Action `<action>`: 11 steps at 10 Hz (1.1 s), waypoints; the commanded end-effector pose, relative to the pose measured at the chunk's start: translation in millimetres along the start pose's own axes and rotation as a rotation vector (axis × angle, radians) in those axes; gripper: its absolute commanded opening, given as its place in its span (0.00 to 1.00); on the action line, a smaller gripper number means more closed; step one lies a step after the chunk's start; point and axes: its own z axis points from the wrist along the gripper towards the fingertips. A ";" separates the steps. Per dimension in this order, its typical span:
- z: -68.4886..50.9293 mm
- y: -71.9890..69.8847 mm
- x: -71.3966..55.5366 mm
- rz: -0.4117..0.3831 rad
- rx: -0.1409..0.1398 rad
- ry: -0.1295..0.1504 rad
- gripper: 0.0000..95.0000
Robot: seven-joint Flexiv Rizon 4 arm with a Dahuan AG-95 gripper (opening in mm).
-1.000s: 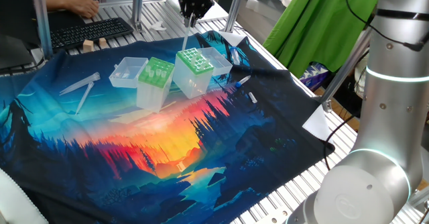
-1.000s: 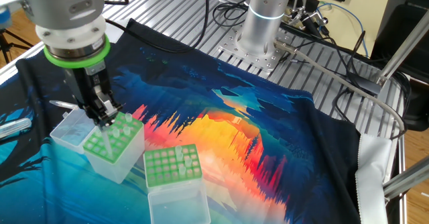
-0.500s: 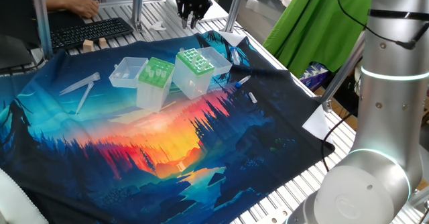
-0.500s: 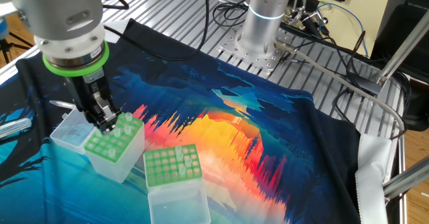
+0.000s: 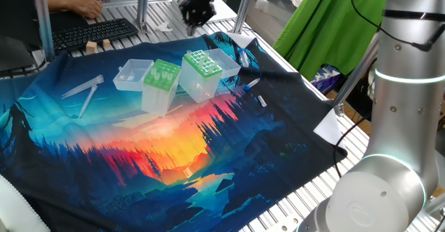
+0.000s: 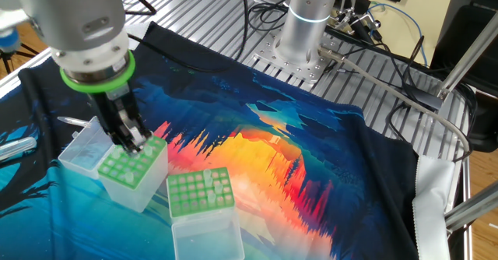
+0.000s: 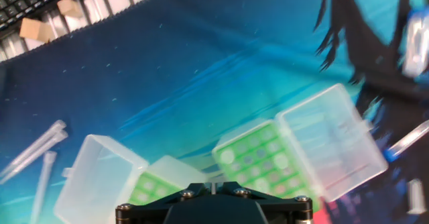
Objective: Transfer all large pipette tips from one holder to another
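The one holder (image 5: pixel 165 73), a clear box with a plain light-green top, stands mid-cloth with several large pipette tips (image 5: pixel 167 69) upright in its holes. To its right is another holder (image 5: pixel 204 63), whose top is darker green with a dotted grid. Both appear in the other fixed view as the light-green holder (image 6: pixel 131 166) and the dotted holder (image 6: pixel 201 191). My gripper (image 5: pixel 194 23) hangs high above them and overlaps the dotted holder only by line of sight (image 6: pixel 138 145). In the hand view its fingers (image 7: pixel 213 182) stand together around a thin pale sliver. I cannot tell whether that sliver is a tip.
An open clear lid lies beside each box (image 5: pixel 133 74) (image 5: pixel 227 61). Loose clear slender pieces (image 5: pixel 83 89) lie on the cloth's left. Small items (image 5: pixel 254 86) lie to the right. A keyboard (image 5: pixel 94 32), a person's hand and wooden blocks (image 7: pixel 30 28) sit at the back, and the arm's base (image 6: pixel 307 26) is at the front right.
The fingers are about as close together now as earlier. The gripper has shifted slightly sideways above the boxes. The boxes have not moved.
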 end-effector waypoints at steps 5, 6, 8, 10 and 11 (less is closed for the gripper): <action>38.5 49.5 40.8 0.118 0.009 -0.009 0.20; 42.7 54.2 45.0 0.126 0.012 -0.008 0.20; 49.3 62.3 53.3 0.163 0.010 -0.005 0.20; 52.1 75.9 63.3 0.214 0.010 -0.005 0.20; 52.9 79.0 66.0 0.235 0.006 -0.004 0.20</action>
